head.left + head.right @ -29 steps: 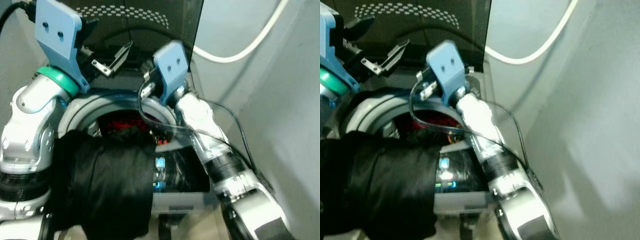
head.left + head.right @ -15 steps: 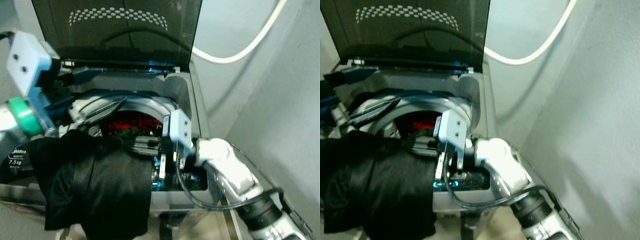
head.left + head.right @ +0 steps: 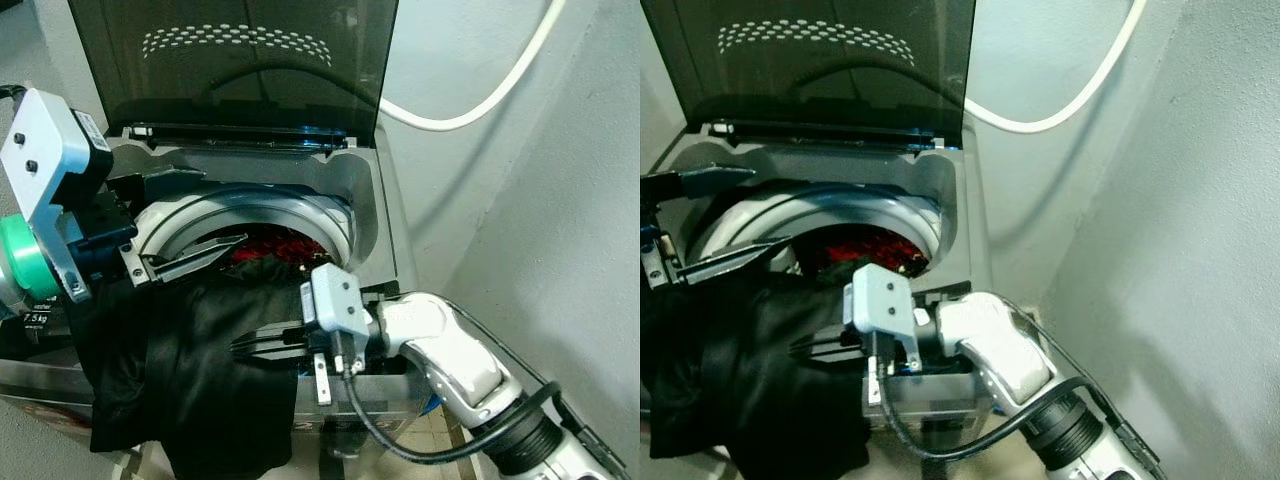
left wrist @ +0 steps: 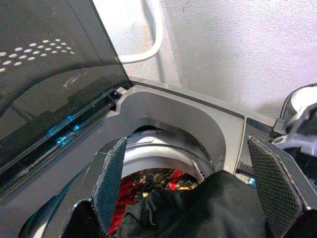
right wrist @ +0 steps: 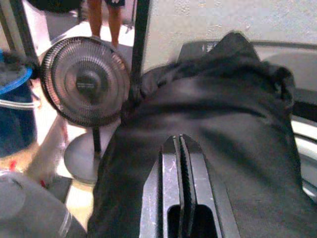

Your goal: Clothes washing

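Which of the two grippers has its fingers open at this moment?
The left gripper, spread wide above the washing machine drum. The right gripper is shut, over the black garment.

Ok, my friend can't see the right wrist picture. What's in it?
The right gripper, fingers shut together, points at a black garment draped over the washing machine's edge. Beyond it stand a round floor fan and a blue tub.

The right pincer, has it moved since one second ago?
Yes. The right pincer has come down from beside the lid to the black garment at the washer's front edge.
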### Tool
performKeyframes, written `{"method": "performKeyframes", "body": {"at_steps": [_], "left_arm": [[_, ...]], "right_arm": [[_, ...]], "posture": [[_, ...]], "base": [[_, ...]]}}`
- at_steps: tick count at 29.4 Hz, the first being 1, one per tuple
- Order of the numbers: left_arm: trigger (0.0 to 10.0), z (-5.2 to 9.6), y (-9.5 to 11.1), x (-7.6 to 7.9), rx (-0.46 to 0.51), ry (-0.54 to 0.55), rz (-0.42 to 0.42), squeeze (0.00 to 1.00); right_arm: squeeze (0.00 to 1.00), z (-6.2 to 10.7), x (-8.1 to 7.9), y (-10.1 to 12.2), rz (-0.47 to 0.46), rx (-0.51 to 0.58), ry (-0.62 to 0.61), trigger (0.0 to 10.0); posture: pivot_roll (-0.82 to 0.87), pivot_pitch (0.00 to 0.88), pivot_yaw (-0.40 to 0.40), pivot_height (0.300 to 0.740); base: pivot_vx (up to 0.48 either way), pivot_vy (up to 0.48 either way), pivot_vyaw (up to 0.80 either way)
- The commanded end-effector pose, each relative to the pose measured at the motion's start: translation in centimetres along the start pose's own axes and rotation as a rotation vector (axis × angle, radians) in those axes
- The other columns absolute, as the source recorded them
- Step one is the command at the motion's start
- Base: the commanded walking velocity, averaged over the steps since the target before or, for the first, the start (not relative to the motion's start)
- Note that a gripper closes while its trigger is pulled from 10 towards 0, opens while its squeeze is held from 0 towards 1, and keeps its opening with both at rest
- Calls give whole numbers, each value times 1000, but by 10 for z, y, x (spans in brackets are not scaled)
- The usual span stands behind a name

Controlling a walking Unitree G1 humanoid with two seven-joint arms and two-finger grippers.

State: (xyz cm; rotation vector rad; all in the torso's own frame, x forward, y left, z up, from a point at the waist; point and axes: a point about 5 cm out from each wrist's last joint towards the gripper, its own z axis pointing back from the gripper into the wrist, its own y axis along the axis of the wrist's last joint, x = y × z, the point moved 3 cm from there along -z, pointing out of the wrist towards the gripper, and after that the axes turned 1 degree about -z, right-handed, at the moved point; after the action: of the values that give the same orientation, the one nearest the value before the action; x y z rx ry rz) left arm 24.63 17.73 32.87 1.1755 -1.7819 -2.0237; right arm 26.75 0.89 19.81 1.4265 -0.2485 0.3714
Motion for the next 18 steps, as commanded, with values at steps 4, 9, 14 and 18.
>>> {"method": "performKeyframes", "body": {"at_steps": [4,9,14,18], "left_arm": [[10000,-1,1,5,-7,-26,2,0],[10000,-3,3,5,0,-31,8,0],[10000,-4,4,5,6,-31,11,0],[10000,-5,4,5,9,-30,13,0]], "right_arm": [[0,-5,-2,-4,27,-34,16,10000],[0,-4,12,-9,118,-97,-84,10000],[1000,1,30,3,177,-96,-176,10000],[1000,7,34,14,197,-92,-174,10000]], "posture": [[139,77,19,740],[135,78,19,740],[134,78,20,740],[133,77,21,740]], "base": [[0,0,0],[0,0,0],[0,0,0],[0,0,0]]}}
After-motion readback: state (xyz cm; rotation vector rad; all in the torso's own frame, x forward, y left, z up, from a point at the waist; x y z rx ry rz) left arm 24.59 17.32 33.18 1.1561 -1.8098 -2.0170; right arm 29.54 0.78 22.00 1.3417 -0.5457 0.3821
